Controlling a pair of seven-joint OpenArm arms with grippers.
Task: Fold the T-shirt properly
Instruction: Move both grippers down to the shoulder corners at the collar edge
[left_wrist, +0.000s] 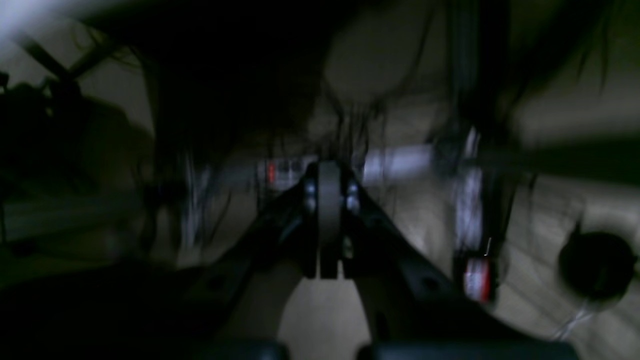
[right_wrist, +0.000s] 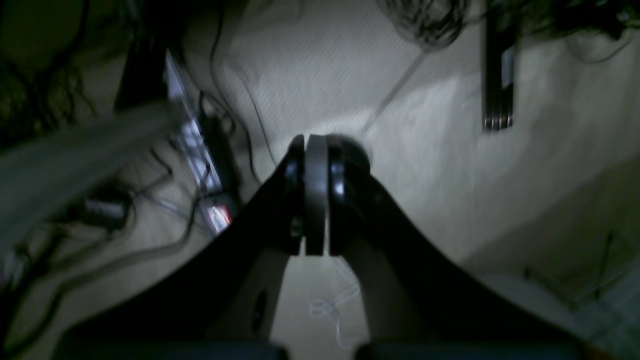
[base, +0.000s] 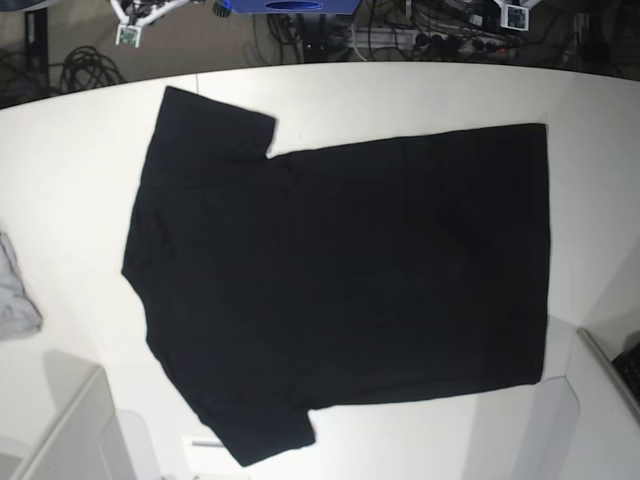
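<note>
Both grippers, left (left_wrist: 328, 220) and right (right_wrist: 316, 200), sit with jaws pressed together on nothing, aimed at cables and floor, so from either one I see no cloth at all. Far off from them, the T-shirt (base: 340, 290) lies spread flat, plain side up, on the table (base: 60, 160); I worry a blind descent with shut jaws would just bunch the fabric, or snag the grey cloth (base: 15, 295) near the collar end

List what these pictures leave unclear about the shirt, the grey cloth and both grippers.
- T-shirt: base view shows only a plain black side; its underside is hidden against the table.
- Grey cloth: cut off by the base view's left edge.
- Left gripper and right gripper: shut, only just visible at the base view's top edge; dark, blurred wrist views show only floor clutter.
</note>
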